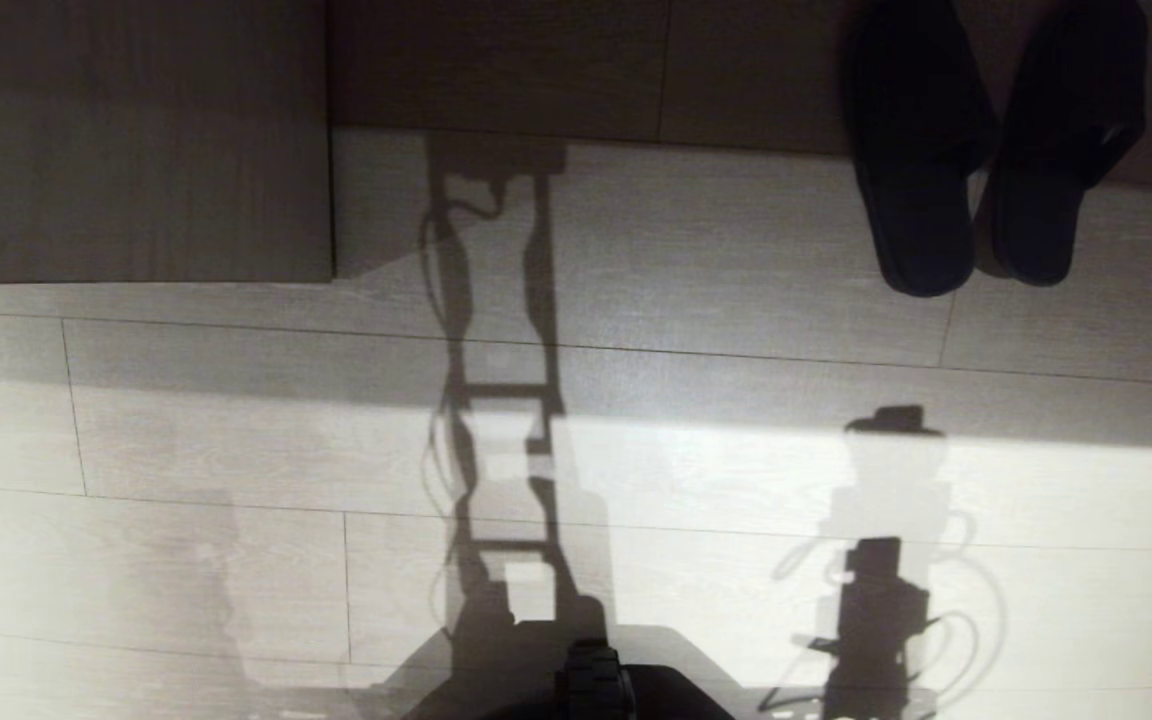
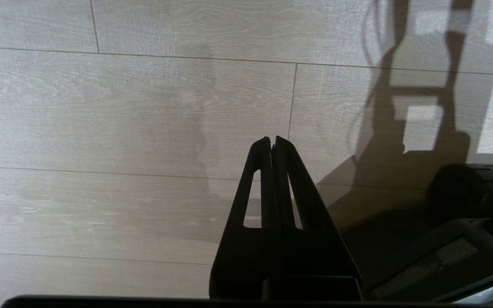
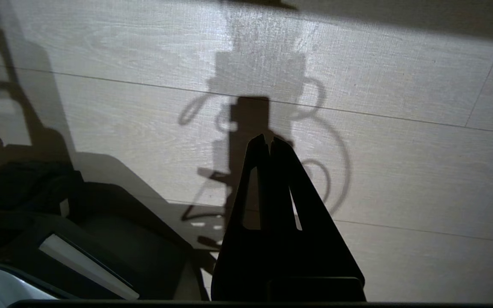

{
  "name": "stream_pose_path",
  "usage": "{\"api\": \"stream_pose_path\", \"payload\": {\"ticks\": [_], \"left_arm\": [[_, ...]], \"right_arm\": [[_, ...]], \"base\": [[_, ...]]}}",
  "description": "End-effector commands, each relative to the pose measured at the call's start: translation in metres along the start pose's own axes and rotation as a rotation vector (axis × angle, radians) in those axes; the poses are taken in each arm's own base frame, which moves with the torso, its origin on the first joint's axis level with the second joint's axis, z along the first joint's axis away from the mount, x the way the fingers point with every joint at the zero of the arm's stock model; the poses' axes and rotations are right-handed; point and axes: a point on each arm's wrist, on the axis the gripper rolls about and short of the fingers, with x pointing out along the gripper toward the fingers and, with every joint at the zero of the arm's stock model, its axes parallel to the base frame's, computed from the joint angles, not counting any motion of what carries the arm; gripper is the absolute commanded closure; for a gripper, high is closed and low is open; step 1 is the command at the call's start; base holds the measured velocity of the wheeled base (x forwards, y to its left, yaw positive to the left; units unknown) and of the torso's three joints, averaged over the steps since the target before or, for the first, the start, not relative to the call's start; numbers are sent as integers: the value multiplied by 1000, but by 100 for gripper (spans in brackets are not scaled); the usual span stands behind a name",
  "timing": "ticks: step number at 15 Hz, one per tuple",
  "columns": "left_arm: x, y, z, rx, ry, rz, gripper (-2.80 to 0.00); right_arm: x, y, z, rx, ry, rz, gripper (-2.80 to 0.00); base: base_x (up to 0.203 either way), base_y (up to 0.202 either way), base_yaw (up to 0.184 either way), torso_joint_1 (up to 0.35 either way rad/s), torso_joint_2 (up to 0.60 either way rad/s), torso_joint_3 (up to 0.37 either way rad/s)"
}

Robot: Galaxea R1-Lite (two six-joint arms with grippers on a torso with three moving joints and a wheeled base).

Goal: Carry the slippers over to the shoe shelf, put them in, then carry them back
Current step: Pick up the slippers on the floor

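The slippers (image 1: 991,150) lie together on the floor (image 1: 236,560) ahead to the right—untouched—while the left pincer (image 2: 273,140) and right pincer (image 3: 268,139) hang closed and empty, seemingly parked before any reach.

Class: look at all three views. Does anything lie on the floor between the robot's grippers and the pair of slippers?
Nothing visible does. The slippers lie side by side far ahead on the robot's right; only bare floor and shadows lie before them. The left gripper and right gripper hang shut and empty over bare planks.
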Motion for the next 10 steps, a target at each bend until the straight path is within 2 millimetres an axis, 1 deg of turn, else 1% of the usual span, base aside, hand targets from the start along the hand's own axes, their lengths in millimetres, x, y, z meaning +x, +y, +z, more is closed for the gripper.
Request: {"api": "stream_pose_path", "payload": {"ticks": [1,3,4,6,8,10], "left_arm": [[0,0,0,0,-1,1,0],[0,0,0,0,-1,1,0],[0,0,0,0,-1,1,0],[0,0,0,0,-1,1,0],[0,0,0,0,-1,1,0],[0,0,0,0,-1,1,0]], "right_arm": [[0,0,1,-1,-4,-3,0],[-4,0,14,-3,-44,5,0],[-5,0,17,-3,-49,9,0],[-1,0,43,4,-46,11,0],[15,0,68,11,-21,11,0],[45,-1,89,7,0,3,0]], "base": [[0,0,0,0,0,0],[0,0,0,0,0,0],[0,0,0,0,0,0],[0,0,0,0,0,0],[0,0,0,0,0,0],[0,0,0,0,0,0]]}}
